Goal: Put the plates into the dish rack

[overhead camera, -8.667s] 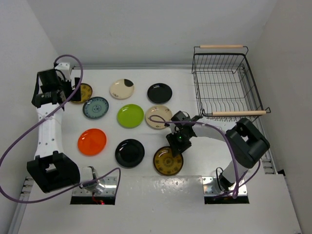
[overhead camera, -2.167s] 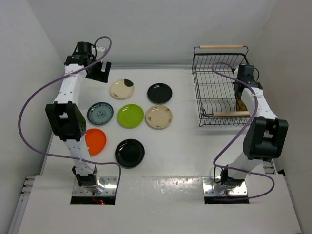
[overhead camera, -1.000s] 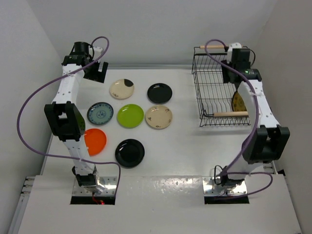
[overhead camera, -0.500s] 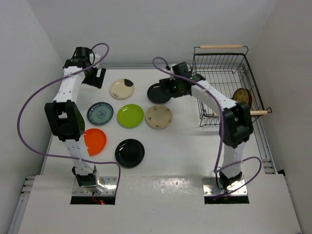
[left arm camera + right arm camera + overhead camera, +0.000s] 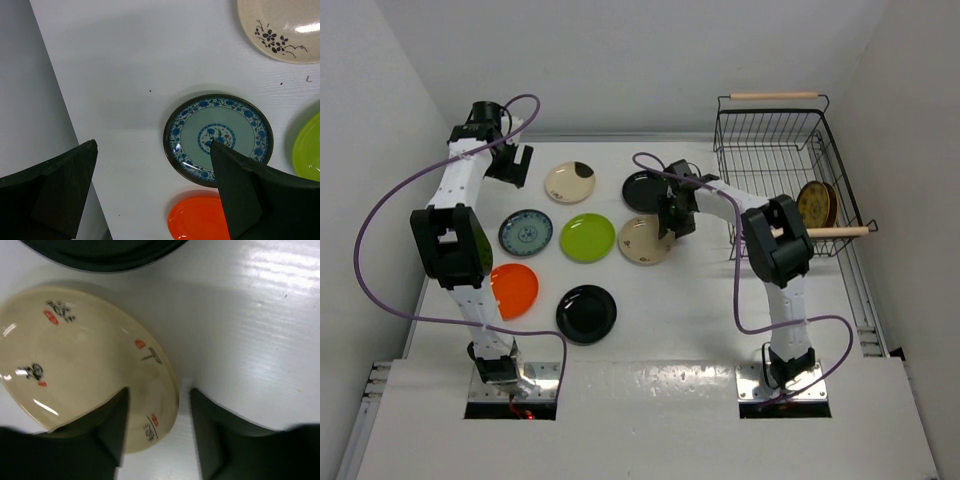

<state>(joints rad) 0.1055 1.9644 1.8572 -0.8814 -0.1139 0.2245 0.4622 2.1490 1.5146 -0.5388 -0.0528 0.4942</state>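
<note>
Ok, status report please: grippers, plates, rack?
Left gripper open, empty. Right gripper open, straddling cream plate rim. Two mustard plates standing in rack. Nothing blocking.

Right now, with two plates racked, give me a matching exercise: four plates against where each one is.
Plates:
1. mustard plate
2. orange plate
3. red-marked cream plate
4. blue plate

Places:
a. flat, rim straddled by the right gripper
b. on edge in the rack
c. flat, left of the lime plate
d. flat, partly hidden by the left arm in the top view

Pairs: 1-b, 2-d, 3-a, 4-c.
</note>
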